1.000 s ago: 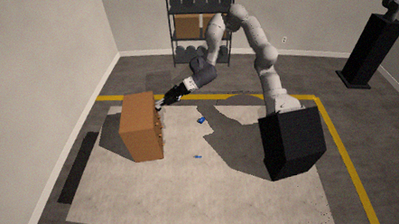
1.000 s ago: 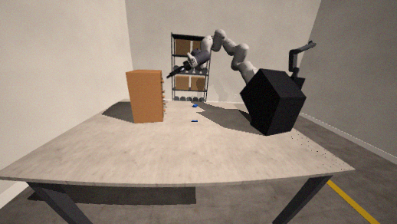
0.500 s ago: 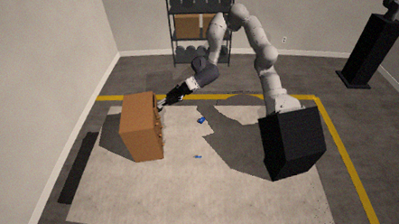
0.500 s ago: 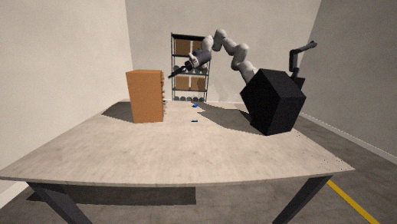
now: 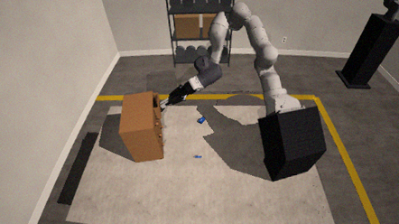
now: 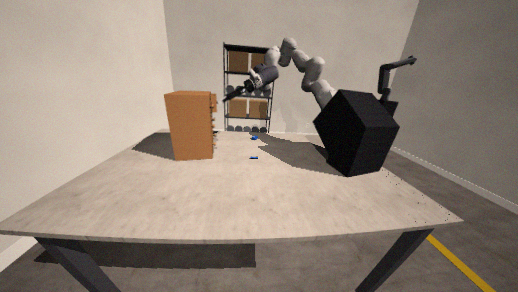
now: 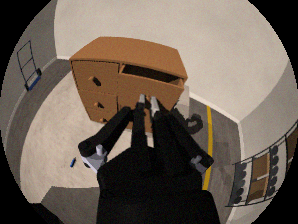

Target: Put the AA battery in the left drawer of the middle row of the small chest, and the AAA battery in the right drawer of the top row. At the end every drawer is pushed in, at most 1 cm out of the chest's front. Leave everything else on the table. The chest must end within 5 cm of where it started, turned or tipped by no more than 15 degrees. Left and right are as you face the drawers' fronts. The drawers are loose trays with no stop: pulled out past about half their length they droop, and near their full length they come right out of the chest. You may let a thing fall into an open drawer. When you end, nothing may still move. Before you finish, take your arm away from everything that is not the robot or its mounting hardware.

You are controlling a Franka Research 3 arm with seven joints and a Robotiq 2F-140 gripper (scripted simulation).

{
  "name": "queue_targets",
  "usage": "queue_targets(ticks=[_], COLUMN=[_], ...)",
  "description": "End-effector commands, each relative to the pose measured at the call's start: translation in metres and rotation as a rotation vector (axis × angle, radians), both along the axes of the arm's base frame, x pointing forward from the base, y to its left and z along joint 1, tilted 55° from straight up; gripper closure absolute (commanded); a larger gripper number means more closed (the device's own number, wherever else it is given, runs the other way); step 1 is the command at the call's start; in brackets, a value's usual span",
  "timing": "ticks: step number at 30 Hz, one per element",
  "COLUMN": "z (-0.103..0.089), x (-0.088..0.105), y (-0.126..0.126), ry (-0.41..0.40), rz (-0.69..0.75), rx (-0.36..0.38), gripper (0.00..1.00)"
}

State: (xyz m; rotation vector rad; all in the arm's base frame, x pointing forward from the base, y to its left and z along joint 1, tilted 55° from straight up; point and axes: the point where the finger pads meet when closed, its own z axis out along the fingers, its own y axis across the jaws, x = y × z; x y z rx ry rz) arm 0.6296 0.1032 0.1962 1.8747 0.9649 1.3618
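Gripper [image 5: 162, 106] [image 6: 224, 100] [image 7: 146, 100] was nearly closed, apparently pinching the top-right drawer's knob; tips hid the knob. Top-right drawer [image 5: 156, 101] [image 6: 214, 102] [image 7: 167, 91] stood partly out. Best judged: pull straight and level, stop short of 1/2 length lest it droop, then release without dragging the chest [image 5: 137, 117] [image 6: 190, 125] [image 7: 102, 50]. 2 batteries lay apart on the table [image 5: 177, 199] [image 6: 200, 200] [image 7: 45, 135]: rear battery [image 5: 201, 120] [image 6: 254, 138], front battery [image 5: 197, 157] [image 6: 254, 158] [image 7: 73, 162]; AA or AAA, couldn't tell. Forearm clearance over the raised front edge needed watching.
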Motion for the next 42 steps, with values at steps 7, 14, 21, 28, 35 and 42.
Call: queue_targets(ticks=[7,14,21,28,35,42], z=[0.001,0.000,0.000,0.000,0.000,0.000], x=[-0.012,-0.019,-0.026,-0.031,-0.033,-0.034], y=[-0.007,-0.009,-0.012,-0.014,-0.015,-0.015], ry=[-0.003,-0.003,-0.003,-0.003,-0.003,-0.003], rz=[-0.003,-0.003,-0.003,-0.003,-0.003,-0.003], rx=[0.006,0.006,0.006,0.006,0.006,0.006], gripper=[0.92,0.92,0.92,0.92,0.92,0.92])
